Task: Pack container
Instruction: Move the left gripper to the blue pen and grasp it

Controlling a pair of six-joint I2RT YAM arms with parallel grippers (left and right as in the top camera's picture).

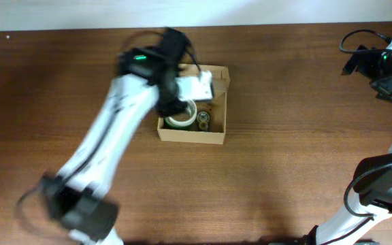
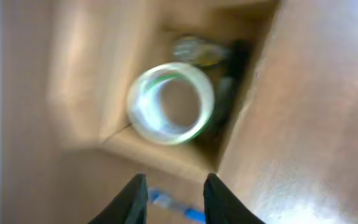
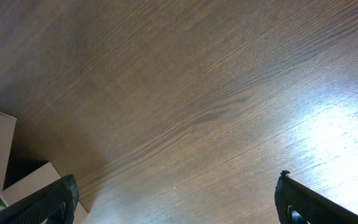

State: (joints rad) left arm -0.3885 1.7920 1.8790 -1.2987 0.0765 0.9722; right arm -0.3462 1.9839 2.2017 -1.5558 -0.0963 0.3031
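Container point(image 1: 190, 135): table point(image 1: 284, 170) far edge, left of middle, lid open | inside: 1 tape roll point(image 2: 169, 102), small dark items | left gripper point(image 2: 173, 182): above it, jaws apart, empty | right gripper point(image 3: 176, 202): far-right corner, wide apart, empty | remaining, likely: closing lid.

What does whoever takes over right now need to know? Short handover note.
Left gripper: jaws partly apart, empty, hovering over the container.
Right gripper: jaws wide open, empty, over the table, far off to the right.
Things: tape roll lies flat inside the container; small items sit beside it, too blurred to identify.
Done: the roll is in.
Left: the container's top is open. It probably needs closing, once anything else meant for it has gone in.
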